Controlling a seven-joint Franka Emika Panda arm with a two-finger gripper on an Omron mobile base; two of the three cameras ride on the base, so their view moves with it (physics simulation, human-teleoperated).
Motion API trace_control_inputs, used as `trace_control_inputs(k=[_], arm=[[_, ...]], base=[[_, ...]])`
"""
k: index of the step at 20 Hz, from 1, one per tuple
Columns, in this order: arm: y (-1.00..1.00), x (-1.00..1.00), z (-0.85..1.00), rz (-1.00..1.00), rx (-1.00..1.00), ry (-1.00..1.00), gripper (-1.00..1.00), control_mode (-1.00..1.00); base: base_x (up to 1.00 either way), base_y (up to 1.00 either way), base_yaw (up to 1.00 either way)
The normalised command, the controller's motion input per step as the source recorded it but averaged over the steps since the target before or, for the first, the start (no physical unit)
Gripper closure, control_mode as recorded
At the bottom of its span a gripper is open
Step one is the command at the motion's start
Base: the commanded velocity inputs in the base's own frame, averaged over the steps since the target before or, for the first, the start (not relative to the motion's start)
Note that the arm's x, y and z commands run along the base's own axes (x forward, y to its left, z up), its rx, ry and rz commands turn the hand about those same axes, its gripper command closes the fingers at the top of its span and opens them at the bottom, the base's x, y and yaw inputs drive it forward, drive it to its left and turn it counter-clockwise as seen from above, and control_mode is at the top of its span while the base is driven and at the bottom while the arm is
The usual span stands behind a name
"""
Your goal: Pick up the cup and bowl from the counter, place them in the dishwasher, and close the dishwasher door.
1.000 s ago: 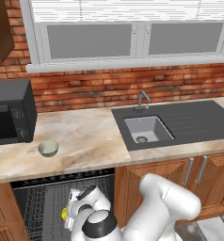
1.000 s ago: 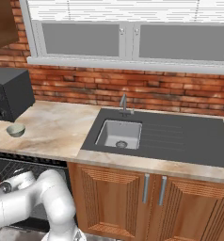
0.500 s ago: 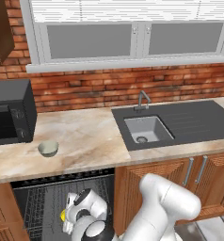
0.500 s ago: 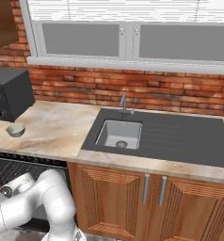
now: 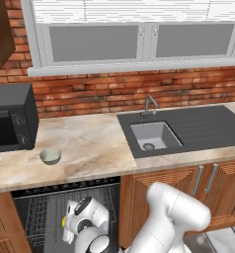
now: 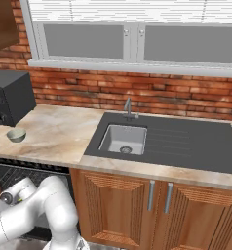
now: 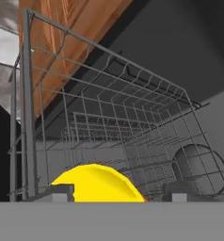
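Observation:
The yellow cup sits low between my fingertips inside the dishwasher's grey wire rack. It overlaps the left fingertip, and a gap shows beside the right one. My gripper stands open around it. From the left base camera, the hand and cup are down in the open dishwasher under the counter. The pale grey-green bowl rests on the counter near the microwave, and is also seen as the bowl from the right. The dishwasher door is out of view.
A black microwave stands at the counter's left end. The dark sink with its tap and drainboard lies to the right. Wooden cabinet doors flank the dishwasher. My arm fills the space in front of it.
The hand sank a little deeper into the rack a second ago and has since held almost still. The cup stays at about the same spot.

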Motion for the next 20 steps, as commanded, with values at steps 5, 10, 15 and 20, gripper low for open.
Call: trace_control_inputs(k=[5,10,15,20], arm=[[0.05,-0.33,0.63,0.00,0.02,-0.16,-1.00,-1.00],[0.14,-0.36,0.48,0.00,0.07,-0.15,-1.00,-1.00],[0.22,-0.35,0.39,0.00,0.27,-0.12,-1.00,-1.00],[0.01,-0.08,0.45,0.00,0.29,-0.02,-1.00,-1.00]], base=[[0.00,0.00,0.00],[0.00,0.00,0.00],[0.00,0.00,0.00],[0.00,0.00,0.00]])
